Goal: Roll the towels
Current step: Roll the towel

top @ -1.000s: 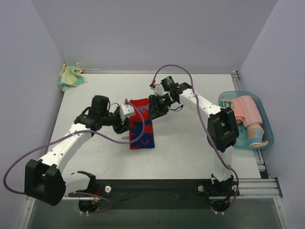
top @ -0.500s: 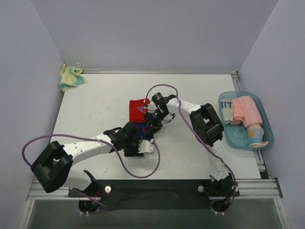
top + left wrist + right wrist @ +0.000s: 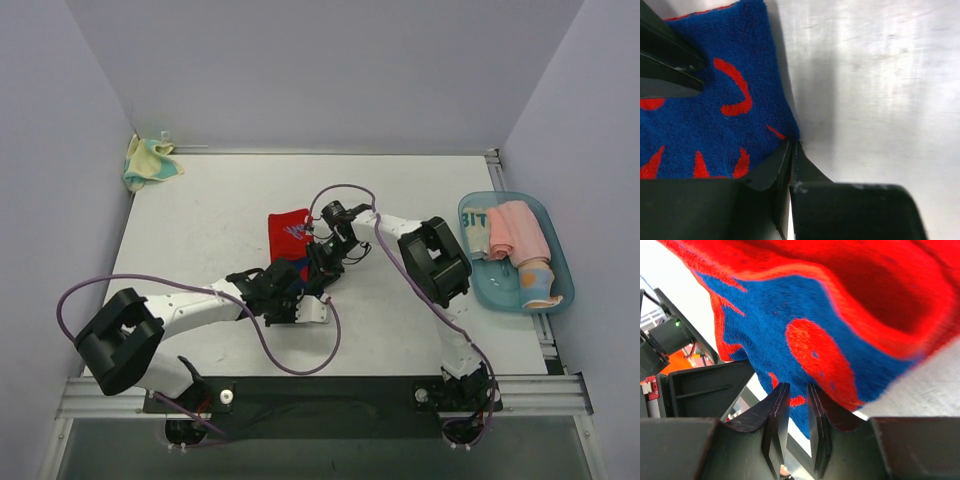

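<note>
Towel (image 3: 290, 228), red and blue terry, one; lies at the middle of the table (image 3: 200, 220), its red far part flat, its near end hidden under both grippers

Left gripper (image 3: 791, 145): fingers pressed together on a near corner of the towel, low against the tabletop

Right gripper (image 3: 797, 387): fingers drawn to a thin slit with the towel's edge pinched in it, the cloth rising in a fold above

Tray (image 3: 565, 265), teal, at the right edge, well apart; holds rolled towels, one of them pink (image 3: 515, 230)

Cloth (image 3: 148, 162), yellow-green, crumpled in the far-left corner, not yet rolled

Step in hand, by judgement: starting the roll from the near end. To do it well: hold both grips level so the edge turns over square; make the first turn small and tight; move the two arms together away from the bases, since a lag on one side would skew the roll; leave no slack between the grips
</note>
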Robot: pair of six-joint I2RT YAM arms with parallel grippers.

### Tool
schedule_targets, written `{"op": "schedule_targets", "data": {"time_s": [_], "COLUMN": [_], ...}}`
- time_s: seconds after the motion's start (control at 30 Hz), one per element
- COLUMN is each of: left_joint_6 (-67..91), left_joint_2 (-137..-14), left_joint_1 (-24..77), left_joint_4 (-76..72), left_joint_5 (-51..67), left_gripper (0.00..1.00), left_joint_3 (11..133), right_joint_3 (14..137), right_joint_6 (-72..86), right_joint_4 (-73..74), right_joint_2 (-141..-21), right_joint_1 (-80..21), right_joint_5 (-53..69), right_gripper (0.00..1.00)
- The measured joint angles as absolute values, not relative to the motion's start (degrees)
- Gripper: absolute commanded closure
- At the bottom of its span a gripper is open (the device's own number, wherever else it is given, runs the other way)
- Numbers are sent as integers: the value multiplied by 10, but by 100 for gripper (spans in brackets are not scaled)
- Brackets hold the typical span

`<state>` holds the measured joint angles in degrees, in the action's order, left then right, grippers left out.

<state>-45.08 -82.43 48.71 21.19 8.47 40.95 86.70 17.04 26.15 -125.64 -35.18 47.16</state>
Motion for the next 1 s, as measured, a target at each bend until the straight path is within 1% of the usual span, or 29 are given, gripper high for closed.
{"op": "schedule_targets", "data": {"time_s": [0.2,0.3,0.4,0.5,0.63,0.8,1.0], "left_joint_6": [-425,-415,-406,-396,-387,-381,-381], "left_joint_2": [-782,-763,-758,-758,-760,-785,-854], "left_joint_1": [491,491,491,489,474,411,325], "left_joint_4": [311,354,388,412,435,453,457], "left_joint_5": [159,194,230,257,293,333,364], "left_gripper": [100,100,100,100,100,100,100], "left_joint_3": [423,439,459,478,502,544,611], "right_joint_3": [822,828,866,896,900,884,876], "right_joint_6": [153,144,136,134,129,116,103], "right_joint_4": [270,273,272,261,259,259,259], "right_joint_2": [-1199,-1154,-1137,-1145,-1182,-1236,-1245], "right_joint_1": [-352,-352,-351,-351,-354,-368,-377], "right_joint_5": [469,459,448,441,433,418,418], "right_gripper": [80,78,78,78,80,80,80]}}
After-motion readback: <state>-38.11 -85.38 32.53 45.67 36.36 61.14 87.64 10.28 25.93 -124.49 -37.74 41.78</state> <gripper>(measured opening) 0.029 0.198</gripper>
